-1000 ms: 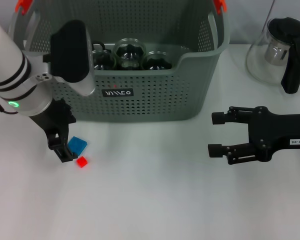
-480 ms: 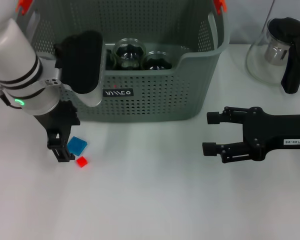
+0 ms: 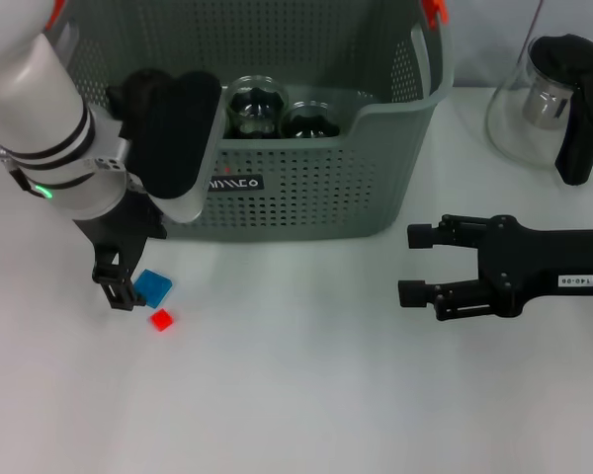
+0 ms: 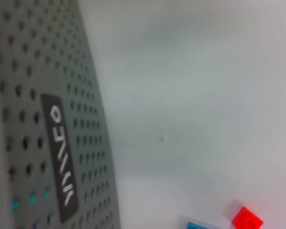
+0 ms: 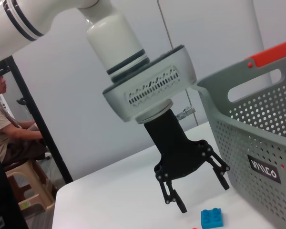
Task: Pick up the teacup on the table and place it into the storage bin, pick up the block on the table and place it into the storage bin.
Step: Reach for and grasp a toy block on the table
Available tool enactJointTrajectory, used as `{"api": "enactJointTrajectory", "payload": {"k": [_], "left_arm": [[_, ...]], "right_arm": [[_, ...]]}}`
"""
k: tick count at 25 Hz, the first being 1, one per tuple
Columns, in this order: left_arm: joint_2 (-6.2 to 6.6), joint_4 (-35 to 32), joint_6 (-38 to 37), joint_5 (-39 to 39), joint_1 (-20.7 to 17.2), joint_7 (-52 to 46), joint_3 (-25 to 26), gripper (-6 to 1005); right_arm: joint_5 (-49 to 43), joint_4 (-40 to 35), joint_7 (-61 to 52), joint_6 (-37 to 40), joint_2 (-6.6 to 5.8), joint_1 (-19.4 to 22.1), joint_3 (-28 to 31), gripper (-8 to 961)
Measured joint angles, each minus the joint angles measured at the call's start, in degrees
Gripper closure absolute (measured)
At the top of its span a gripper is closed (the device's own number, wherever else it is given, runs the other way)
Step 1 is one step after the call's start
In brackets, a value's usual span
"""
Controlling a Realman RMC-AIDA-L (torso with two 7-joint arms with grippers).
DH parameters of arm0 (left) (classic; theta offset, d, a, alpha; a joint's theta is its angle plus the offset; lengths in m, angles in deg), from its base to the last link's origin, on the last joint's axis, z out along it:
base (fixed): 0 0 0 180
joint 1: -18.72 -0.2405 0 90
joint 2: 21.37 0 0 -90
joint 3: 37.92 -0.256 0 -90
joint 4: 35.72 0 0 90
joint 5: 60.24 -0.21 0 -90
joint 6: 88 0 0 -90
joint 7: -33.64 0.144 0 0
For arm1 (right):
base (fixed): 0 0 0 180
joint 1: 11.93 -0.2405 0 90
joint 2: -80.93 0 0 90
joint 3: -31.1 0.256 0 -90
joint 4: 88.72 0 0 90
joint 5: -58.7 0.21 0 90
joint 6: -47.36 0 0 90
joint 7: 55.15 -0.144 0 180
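Left end effector (image 3: pixel 122 286) still low, spread and empty, above blue block (image 3: pixel 154 286); right end effector (image 3: pixel 415 264) released.

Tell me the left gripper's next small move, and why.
Probably shift it sideways over the blue block and lower it, fingers astride. The left gripper hangs open just above the table, beside the block and not yet around it. The small red block lies close by, so descend carefully. The right gripper waits open, far off.
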Motion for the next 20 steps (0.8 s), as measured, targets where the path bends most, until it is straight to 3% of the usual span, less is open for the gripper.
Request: {"api": "enactJointTrajectory", "payload": {"k": [20], "left_arm": [[0.44, 8.6, 6.1, -0.1, 2.4, 2.3, -7.4, 130]], "right_arm": [[0.1, 0.8, -0.5, -1.7, 0.60, -0.8, 1.3, 8]]}}
